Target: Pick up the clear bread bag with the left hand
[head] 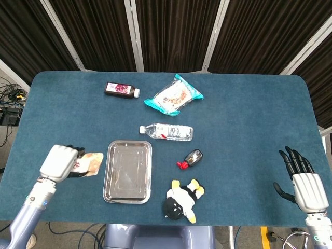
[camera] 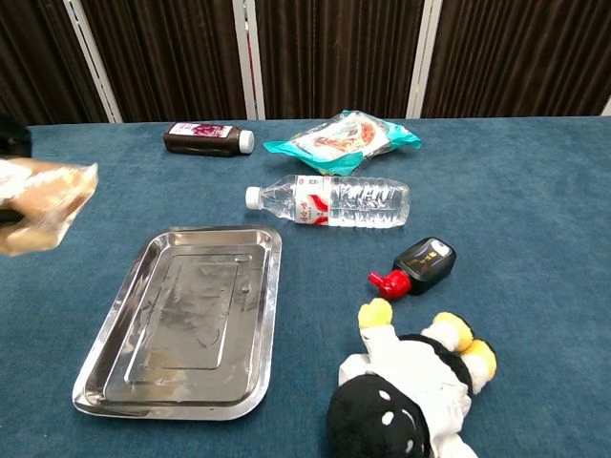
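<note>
1. Left hand (head: pixel 61 162) has its fingers closed around the clear bread bag (head: pixel 89 164); in the chest view the bag hangs clear of the tabletop (head: pixel 249 119), so the pick-up looks done.
2. Bag sits just left of the steel tray (head: pixel 128 171), held at one end, the rest sticking out toward the tray.
3. Right hand (head: pixel 303 185) rests at the far right edge, fingers spread wide, holding nothing.
4. Tray carries nothing. Bag contents: brownish bread, blurred in the chest view.
5. Water bottle (head: pixel 167 132) lies on its side, cap on.

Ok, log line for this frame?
left hand: holds clear bread bag, off table | right hand: open, idle | steel tray: empty
</note>
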### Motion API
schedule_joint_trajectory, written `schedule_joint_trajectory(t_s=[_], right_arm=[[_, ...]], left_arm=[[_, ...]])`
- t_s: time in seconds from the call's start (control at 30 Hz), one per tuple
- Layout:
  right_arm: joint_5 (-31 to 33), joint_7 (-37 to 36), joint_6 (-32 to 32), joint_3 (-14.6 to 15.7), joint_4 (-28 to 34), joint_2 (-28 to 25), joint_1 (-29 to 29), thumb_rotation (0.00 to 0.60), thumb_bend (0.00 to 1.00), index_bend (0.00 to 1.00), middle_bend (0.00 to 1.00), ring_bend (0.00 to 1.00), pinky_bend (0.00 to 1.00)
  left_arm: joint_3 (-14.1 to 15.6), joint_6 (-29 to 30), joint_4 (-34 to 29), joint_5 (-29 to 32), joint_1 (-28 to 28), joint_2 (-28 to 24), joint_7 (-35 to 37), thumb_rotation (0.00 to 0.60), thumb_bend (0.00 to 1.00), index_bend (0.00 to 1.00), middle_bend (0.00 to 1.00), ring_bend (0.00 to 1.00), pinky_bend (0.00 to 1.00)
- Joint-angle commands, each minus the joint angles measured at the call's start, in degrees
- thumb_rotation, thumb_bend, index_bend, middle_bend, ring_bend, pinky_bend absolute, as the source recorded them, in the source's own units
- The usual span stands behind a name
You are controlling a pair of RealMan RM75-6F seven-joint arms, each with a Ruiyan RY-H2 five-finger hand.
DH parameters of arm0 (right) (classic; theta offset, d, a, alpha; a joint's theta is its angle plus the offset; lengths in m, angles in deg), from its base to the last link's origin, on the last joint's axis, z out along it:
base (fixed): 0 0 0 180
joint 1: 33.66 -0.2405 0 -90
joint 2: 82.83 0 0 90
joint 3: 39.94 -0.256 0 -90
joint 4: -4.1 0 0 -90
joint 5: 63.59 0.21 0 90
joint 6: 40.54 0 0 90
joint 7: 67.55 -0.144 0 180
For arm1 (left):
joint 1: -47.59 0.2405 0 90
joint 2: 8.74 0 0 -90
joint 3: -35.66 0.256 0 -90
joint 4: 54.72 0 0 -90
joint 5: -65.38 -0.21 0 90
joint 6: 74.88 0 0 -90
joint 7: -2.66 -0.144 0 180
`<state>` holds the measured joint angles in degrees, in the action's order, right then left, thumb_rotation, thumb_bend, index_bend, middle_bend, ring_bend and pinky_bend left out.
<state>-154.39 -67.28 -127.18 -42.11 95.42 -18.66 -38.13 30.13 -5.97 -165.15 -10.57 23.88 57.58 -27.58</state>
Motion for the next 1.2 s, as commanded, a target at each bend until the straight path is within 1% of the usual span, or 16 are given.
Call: schedule_joint_trajectory(t_s=[0.03, 0.13, 0.2, 0.27, 0.33, 0.37, 0.47, 0.53, 0.67, 0.77, 0.87, 0.93, 1.0, 1.07, 1.13, 1.2], right_arm=[[0.07, -0.16, 0.07, -0.04, -0.07, -0.01, -0.05, 0.6, 0.3, 0.0, 0.0, 0.0, 0.14], [0.4, -0.45, 0.35, -0.09, -0.05, -0.16, -0.1, 0.6, 0.3, 0.0, 0.0, 0.0, 0.14], [0.51, -0.67, 0.35, -0.16, 0.06, -0.31, -0.11, 0.6, 0.3, 0.0, 0.0, 0.0, 0.14], [0.48, -0.86, 0.26, -0.18, 0.08, -0.42, -0.09, 0.6, 0.3, 0.0, 0.0, 0.0, 0.14], [0.47, -1.03, 0.27, -0.17, -0.01, -0.46, -0.08, 0.6, 0.3, 0.0, 0.0, 0.0, 0.14], [0.44, -1.06, 0.24, -0.17, -0.11, -0.48, -0.08, 0.6, 0.3, 0.0, 0.0, 0.0, 0.14], [0.34, -1.16, -0.05, -0.22, -0.19, -0.55, -0.02, 0.6, 0.3, 0.0, 0.0, 0.0, 0.14], [0.28, -1.1, -0.21, -0.25, -0.32, -0.55, 0.03, 0.6, 0.3, 0.0, 0.0, 0.0, 0.14], [0.16, -0.98, -0.21, -0.15, -0.33, -0.52, 0.04, 0.6, 0.3, 0.0, 0.0, 0.0, 0.14], [0.25, -0.92, -0.16, -0.13, -0.29, -0.56, 0.07, 0.6, 0.3, 0.0, 0.0, 0.0, 0.14], [0.35, -0.62, 0.1, -0.02, -0.13, -0.64, 0.06, 0.6, 0.3, 0.0, 0.0, 0.0, 0.14], [0.41, -0.24, 0.44, 0.09, 0.03, -0.64, -0.01, 0.6, 0.3, 0.0, 0.0, 0.0, 0.14], [0.57, 0.08, 0.96, 0.27, 0.27, -0.67, -0.08, 0.6, 0.3, 0.0, 0.0, 0.0, 0.14], [0.61, 0.99, 1.6, 0.53, 0.55, -0.74, -0.22, 0.6, 0.3, 0.0, 0.0, 0.0, 0.14], [0.44, 1.71, 1.43, 0.64, 0.83, -0.68, -0.12, 0.6, 0.3, 0.0, 0.0, 0.0, 0.14], [0.31, 2.03, 1.22, 0.66, 0.86, -0.63, -0.04, 0.6, 0.3, 0.0, 0.0, 0.0, 0.14]], left_arm=[[-1.87, -1.73, -0.97, 2.49, -3.19, 3.47, -4.67, 0.6, 0.3, 0.56, 0.61, 0.56, 0.66], [-2.5, -3.04, -0.06, 5.79, -5.33, 7.91, -7.84, 0.6, 0.29, 0.55, 0.59, 0.55, 0.65], [-2.39, -3.76, 1.05, 7.81, -6.61, 10.87, -10.18, 0.6, 0.27, 0.51, 0.53, 0.5, 0.61], [-1.95, -4.28, 2.02, 9.41, -7.54, 13.27, -11.95, 0.6, 0.22, 0.4, 0.33, 0.35, 0.5], [-1.54, -4.51, 2.66, 10.63, -8.0, 14.91, -12.65, 0.6, 0.19, 0.27, 0.18, 0.23, 0.41], [-1.34, -4.41, 2.87, 11.36, -8.13, 15.78, -12.84, 0.6, 0.18, 0.21, 0.12, 0.18, 0.36], [-0.74, -3.58, 3.18, 11.87, -8.17, 16.67, -13.35, 0.6, 0.15, 0.08, 0.01, 0.05, 0.23], [-0.44, -2.77, 3.33, 11.48, -8.05, 16.41, -13.52, 0.6, 0.13, 0.01, 0.0, 0.0, 0.16], [-0.28, -1.35, 1.6, 11.22, -6.97, 13.91, -10.96, 0.6, 0.13, 0.0, 0.0, 0.0, 0.13], [0.89, 1.46, -0.4, 7.92, -4.71, 10.04, -7.68, 0.6, 0.1, 0.0, 0.0, 0.0, 0.13], [2.94, 7.45, -0.23, 1.53, -0.44, 5.79, -2.27, 0.6, 0.05, 0.0, 0.0, 0.0, 0.1], [4.28, 11.9, 1.92, -2.61, 2.67, 4.09, 2.63, 0.6, 0.02, 0.0, 0.0, 0.0, 0.04], [5.26, 15.2, 3.89, -4.52, 5.31, 2.9, 6.94, 0.6, 0.01, 0.0, 0.0, 0.0, 0.01], [6.08, 19.8, 7.33, -5.76, 9.06, 1.76, 13.35, 0.6, 0.0, 0.0, 0.0, 0.0, 0.0], [6.57, 24.21, 12.91, -7.88, 12.08, 1.8, 18.61, 0.6, 0.0, 0.0, 0.0, 0.0, 0.0], [6.41, 26.15, 16.45, -8.43, 13.57, 2.3, 21.33, 0.6, 0.0, 0.0, 0.0, 0.0, 0.0]])
